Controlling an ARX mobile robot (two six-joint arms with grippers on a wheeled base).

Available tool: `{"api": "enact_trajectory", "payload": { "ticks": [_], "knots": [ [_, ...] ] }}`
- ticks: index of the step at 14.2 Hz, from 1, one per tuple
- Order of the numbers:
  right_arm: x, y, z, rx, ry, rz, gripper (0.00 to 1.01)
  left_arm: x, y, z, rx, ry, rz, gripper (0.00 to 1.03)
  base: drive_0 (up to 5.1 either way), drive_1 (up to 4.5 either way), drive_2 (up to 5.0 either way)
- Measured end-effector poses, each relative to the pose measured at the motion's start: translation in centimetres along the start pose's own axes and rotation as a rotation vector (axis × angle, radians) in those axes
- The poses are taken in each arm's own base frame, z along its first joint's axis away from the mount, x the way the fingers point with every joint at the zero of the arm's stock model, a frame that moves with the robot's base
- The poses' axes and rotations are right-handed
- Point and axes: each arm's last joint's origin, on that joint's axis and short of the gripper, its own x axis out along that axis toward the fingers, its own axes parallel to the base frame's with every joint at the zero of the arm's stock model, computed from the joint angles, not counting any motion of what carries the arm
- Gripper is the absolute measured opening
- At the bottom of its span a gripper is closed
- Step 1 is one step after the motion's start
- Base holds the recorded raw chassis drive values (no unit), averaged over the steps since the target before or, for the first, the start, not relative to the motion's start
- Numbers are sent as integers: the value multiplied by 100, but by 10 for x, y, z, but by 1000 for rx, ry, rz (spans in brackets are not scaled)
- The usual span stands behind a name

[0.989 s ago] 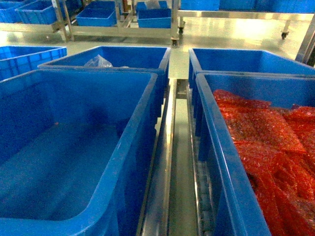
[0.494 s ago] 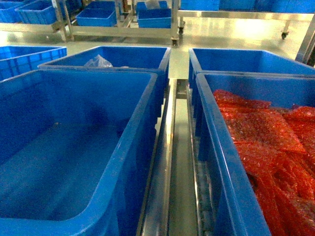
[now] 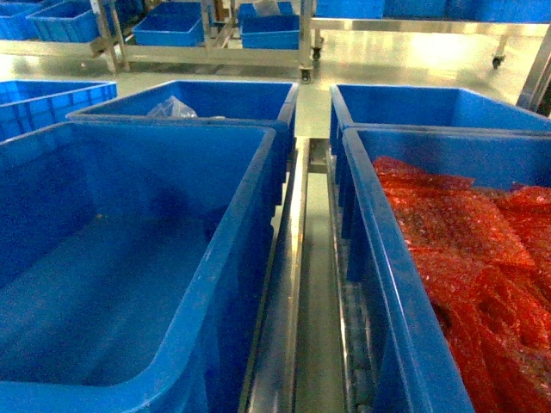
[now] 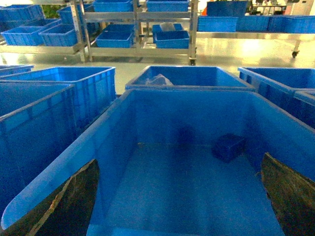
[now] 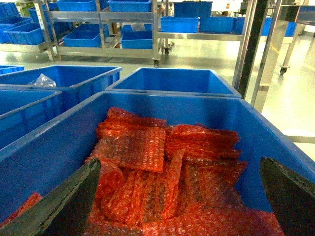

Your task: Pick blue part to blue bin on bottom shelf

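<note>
- The blue part (image 4: 229,147), a small dark blue block, lies on the floor of a large blue bin (image 4: 123,147), right of centre in the left wrist view and close to the bin's far right corner.
- Nothing touches the part; it sits alone on the bin floor.
- The left gripper (image 4: 179,206) shows only as two dark fingers (image 4: 69,206) at the lower corners of the left wrist view, spread wide over the near end of this bin and holding nothing.
- In the head view the same large bin (image 3: 250,215) fills the left half of the frame; the part cannot be made out there.
- Behind it, in the upper middle of the left wrist view, a second bin (image 4: 189,78) holds a clear plastic bag (image 4: 158,79).
- The right gripper (image 5: 179,206) also shows two dark fingers (image 5: 64,204) at the lower corners of its view, spread apart and empty.
- Below them lies a bin (image 5: 59,142) filled with red bubble-wrap sheets (image 5: 162,167); in the head view this bin (image 3: 379,258) takes the right side.
- A metal rail (image 3: 288,284) runs between the two near bins down the middle of the head view.
- A stainless-steel rack (image 4: 140,29) stands across the top of the left wrist view, with blue bins on its levels; its bottom shelf (image 4: 138,50) carries a bin (image 4: 171,38) just left of an upright.
</note>
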Motion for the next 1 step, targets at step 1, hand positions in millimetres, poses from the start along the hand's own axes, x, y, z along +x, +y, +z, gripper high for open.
{"api": "enact_trajectory", "payload": {
  "ticks": [1],
  "knots": [
    [0, 0, 0, 0, 0, 0, 98, 0, 0, 0, 0, 0, 0, 98, 0, 0, 0]
  ]
}}
